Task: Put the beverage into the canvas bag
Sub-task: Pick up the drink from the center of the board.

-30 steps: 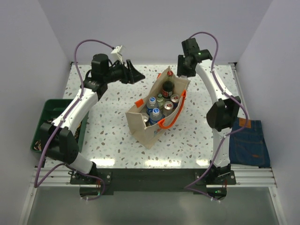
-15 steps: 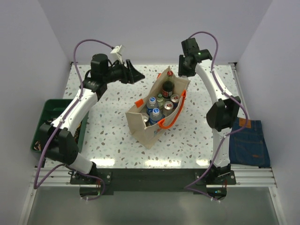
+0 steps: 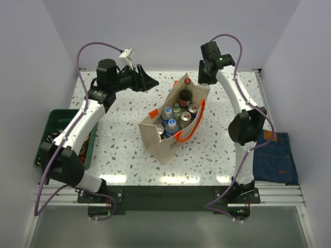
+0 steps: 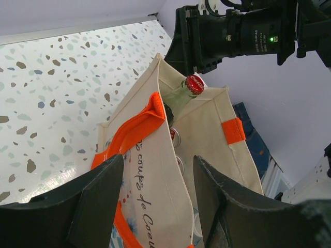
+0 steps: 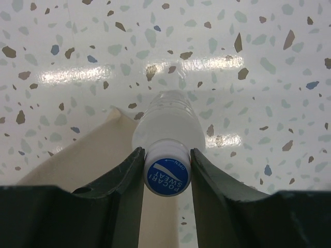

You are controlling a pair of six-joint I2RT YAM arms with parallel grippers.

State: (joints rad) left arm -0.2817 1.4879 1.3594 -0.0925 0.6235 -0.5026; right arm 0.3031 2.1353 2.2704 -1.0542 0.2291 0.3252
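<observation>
Since a second ago my left gripper (image 4: 158,160) has risen slightly, fingers spread wide, just beside the canvas bag (image 3: 164,143) standing mid-table. My right gripper (image 5: 166,154) pinches the beverage bottle (image 5: 165,121) at its blue-capped neck, above the bag's far corner.
</observation>
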